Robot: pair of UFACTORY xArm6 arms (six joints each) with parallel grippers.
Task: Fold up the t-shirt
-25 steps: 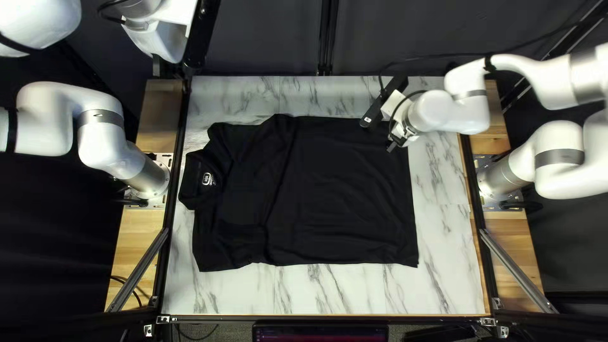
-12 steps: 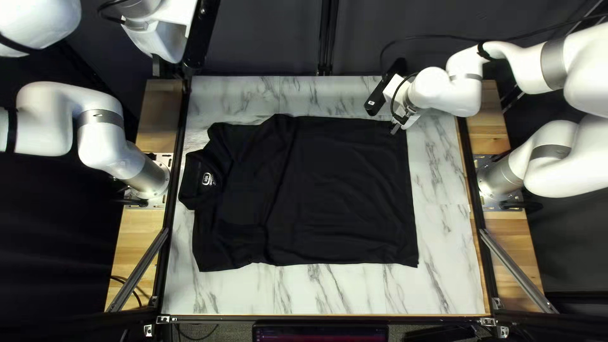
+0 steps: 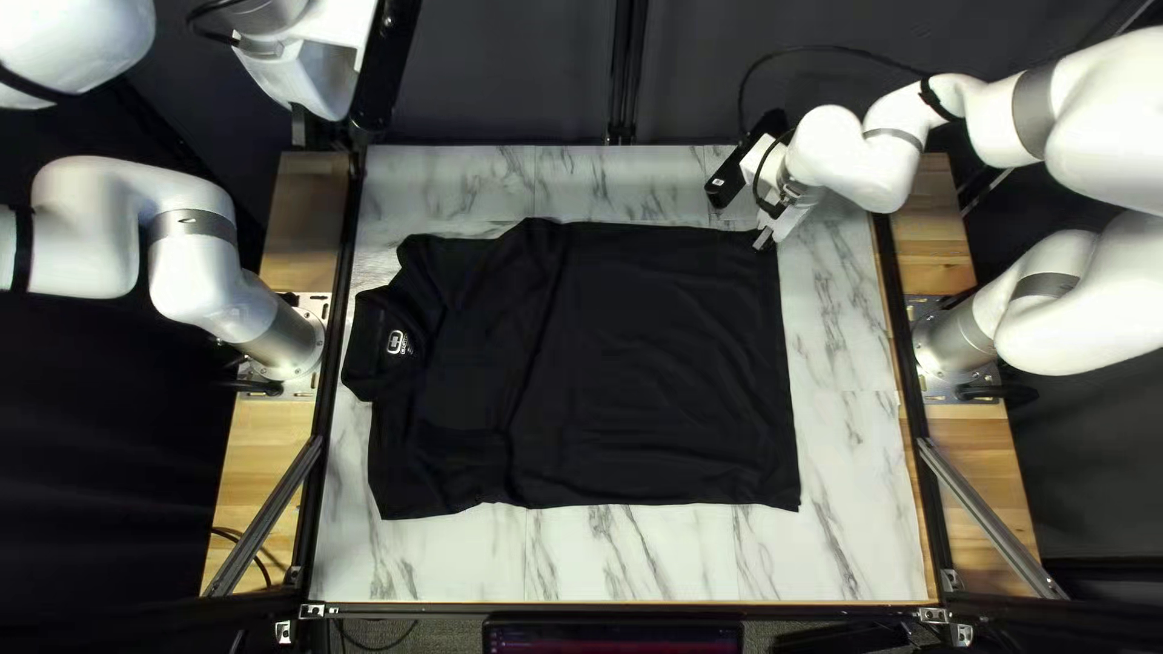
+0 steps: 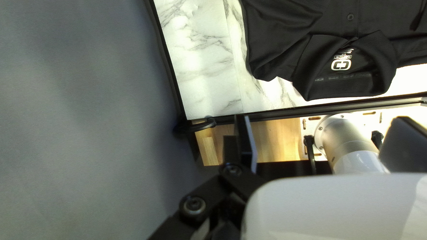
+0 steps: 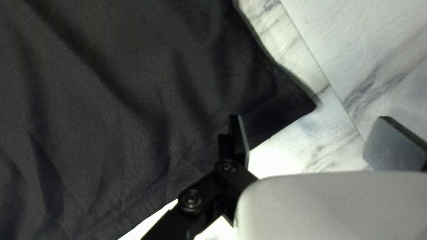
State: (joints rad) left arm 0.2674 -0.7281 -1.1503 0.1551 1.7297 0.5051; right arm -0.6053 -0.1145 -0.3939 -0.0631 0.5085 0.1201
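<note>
"Where was the shirt (image 5: 111,89)?"
"From eight to eleven o'clock off the right gripper (image 3: 766,239), one corner at twelve."
"And the fingers (image 5: 240,140)?"
"Wide apart."
"The table (image 5: 387,40)?"
"Marbled, showing at two."

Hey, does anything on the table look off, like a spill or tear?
Nothing stands out. The shirt lies spread on the table, only lightly creased, and I see no spill or tear.
</note>
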